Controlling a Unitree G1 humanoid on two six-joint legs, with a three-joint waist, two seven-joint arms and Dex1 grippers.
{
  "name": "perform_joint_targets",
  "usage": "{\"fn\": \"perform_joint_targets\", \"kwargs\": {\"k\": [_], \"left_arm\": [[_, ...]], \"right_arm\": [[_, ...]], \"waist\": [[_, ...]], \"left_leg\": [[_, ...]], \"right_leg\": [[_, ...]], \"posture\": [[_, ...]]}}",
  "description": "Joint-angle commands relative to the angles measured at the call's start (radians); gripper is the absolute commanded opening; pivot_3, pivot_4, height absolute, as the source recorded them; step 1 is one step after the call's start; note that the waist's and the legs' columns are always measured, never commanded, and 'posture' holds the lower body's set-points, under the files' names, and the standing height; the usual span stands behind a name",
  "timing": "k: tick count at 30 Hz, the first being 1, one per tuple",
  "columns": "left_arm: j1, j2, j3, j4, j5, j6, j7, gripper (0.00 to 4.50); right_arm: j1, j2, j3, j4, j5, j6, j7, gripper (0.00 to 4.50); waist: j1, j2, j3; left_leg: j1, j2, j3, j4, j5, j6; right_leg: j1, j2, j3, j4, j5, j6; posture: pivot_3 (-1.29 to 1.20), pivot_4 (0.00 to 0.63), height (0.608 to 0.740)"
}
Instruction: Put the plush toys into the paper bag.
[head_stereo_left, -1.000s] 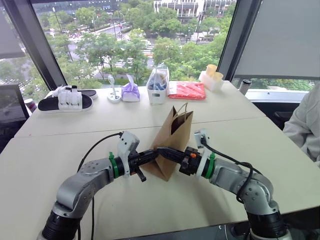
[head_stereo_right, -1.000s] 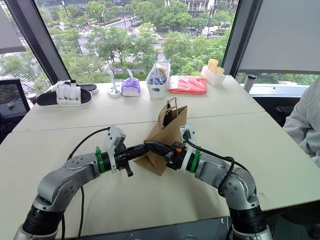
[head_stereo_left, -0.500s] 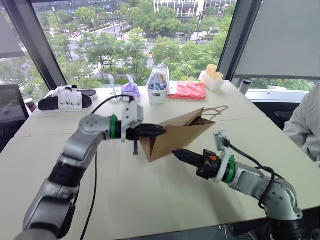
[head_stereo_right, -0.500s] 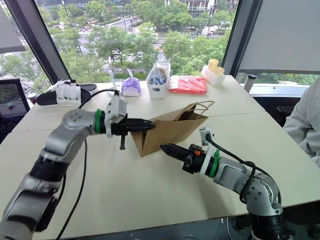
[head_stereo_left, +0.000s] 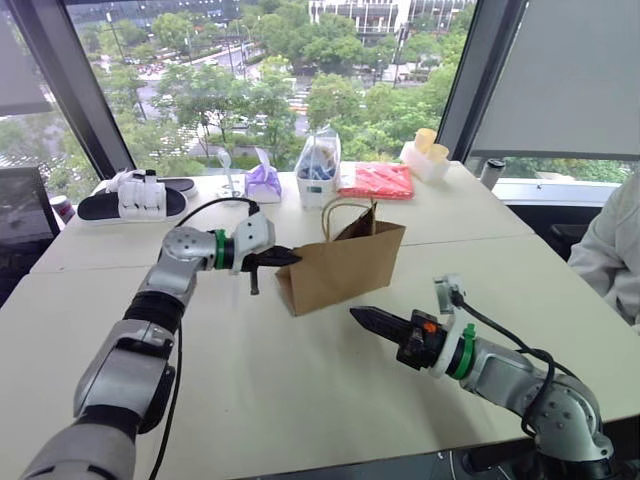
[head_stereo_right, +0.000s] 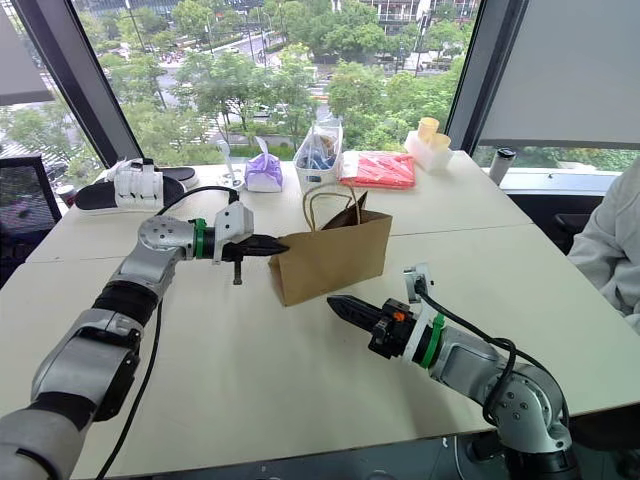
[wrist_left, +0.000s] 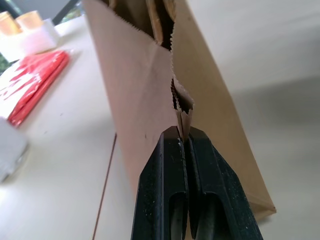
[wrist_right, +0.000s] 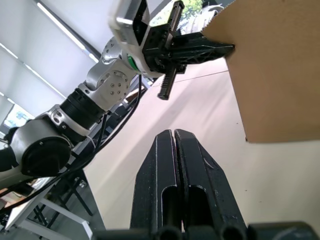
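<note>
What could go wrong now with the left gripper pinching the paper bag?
The left gripper holds the standing paper bag by only a thin edge of paper, which could tear or slip free. A sideways pull could also tip the bag. The right gripper is shut near the bag's base and might knock it.

You'll find no readable lettering here. The paper bag (head_stereo_left: 343, 267) is plain brown. Any print on the red packet (head_stereo_left: 374, 180) is too small to read.

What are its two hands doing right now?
Left hand: closed, pinching the edge of the bag.
Right hand: closed, holding nothing, apart from the bag.
</note>
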Motion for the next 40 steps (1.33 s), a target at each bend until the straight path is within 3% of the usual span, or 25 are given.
{"fn": "perform_joint_targets", "kwargs": {"k": [1, 9, 12, 18, 23, 30, 32, 35, 40], "left_arm": [[-0.044, 0.014, 0.032, 0.05, 0.028, -0.078, 0.014, 0.08], [-0.061, 0.029, 0.044, 0.111, 0.077, -0.133, 0.065, 0.08], [-0.054, 0.029, 0.053, 0.108, 0.073, -0.113, 0.061, 0.94], [0.013, 0.048, 0.117, -0.032, 0.013, -0.037, 0.072, 3.86], [0.197, 0.137, 0.198, -0.419, -0.088, 0.244, 0.093, 3.86], [0.638, 0.275, 0.445, -1.068, -0.292, 0.749, 0.275, 3.86], [0.76, 0.27, 0.549, -1.22, -0.405, 0.929, 0.352, 3.86], [0.907, 0.255, 0.646, -1.368, -0.49, 1.059, 0.427, 3.86], [1.174, 0.045, 0.739, -1.625, -0.686, 1.2, 0.646, 3.86]], "right_arm": [[-0.021, 0.003, -0.002, -0.03, 0.012, -0.014, -0.003, 0.0], [-0.05, 0.005, 0.023, 0.003, -0.01, -0.013, 0.007, 0.0], [-0.055, 0.007, 0.031, 0.005, -0.012, -0.012, 0.007, 0.0], [-0.049, -0.003, 0.036, -0.005, -0.008, -0.003, 0.006, 0.0], [-0.033, -0.035, 0.029, -0.019, -0.014, 0.002, 0.02, 0.0], [-0.04, -0.106, -0.047, -0.058, -0.168, -0.115, -0.004, 0.0], [-0.015, -0.15, -0.06, -0.069, -0.224, -0.139, 0.013, 0.0], [0.027, -0.194, -0.064, -0.078, -0.284, -0.171, 0.039, 0.0], [0.156, -0.227, -0.074, -0.102, -0.303, -0.178, 0.094, 0.0]], "waist": [[-0.001, 0.0, 0.0], [-0.005, 0.0, 0.0], [-0.005, 0.0, 0.0], [-0.007, 0.0, 0.0], [-0.029, 0.0, 0.0], [-0.026, 0.001, 0.0], [-0.018, 0.001, 0.0], [-0.007, 0.0, 0.0], [0.001, 0.002, 0.0]], "left_leg": [[0.0, 0.0, 0.0, 0.0, 0.0, 0.0], [0.0, 0.0, 0.0, 0.0, 0.0, 0.0], [0.001, 0.0, 0.0, 0.0, 0.0, 0.0], [0.001, 0.0, 0.0, 0.0, 0.0, 0.0], [0.001, 0.001, -0.001, -0.001, 0.0, 0.0], [0.001, 0.001, 0.0, -0.002, -0.001, 0.002], [0.001, 0.001, -0.001, -0.002, -0.001, 0.001], [0.002, 0.001, 0.0, -0.001, -0.001, 0.002], [0.004, 0.001, 0.0, -0.001, -0.001, 0.002]], "right_leg": [[0.0, 0.0, 0.0, 0.0, 0.0, 0.0], [-0.001, 0.0, 0.0, 0.003, 0.0, 0.0], [-0.001, 0.0, 0.0, 0.005, 0.0, 0.0], [-0.002, 0.0, 0.0, 0.005, 0.0, 0.0], [-0.003, 0.0, 0.0, 0.006, 0.0, 0.0], [-0.005, 0.0, 0.002, 0.006, 0.0, 0.0], [-0.004, 0.0, 0.003, 0.005, 0.0, 0.0], [-0.001, 0.0, 0.002, 0.004, 0.0, 0.0], [0.003, 0.0, 0.002, 0.0, 0.0, 0.0]], "posture": [[0.0, 0.15, 0.74], [0.0, 0.15, 0.74], [0.0, 0.15, 0.74], [0.0, 0.15, 0.74], [0.0, 0.15, 0.74], [0.0, 0.15, 0.74], [0.0, 0.15, 0.74], [0.0, 0.15, 0.74], [0.0, 0.15, 0.74]]}}
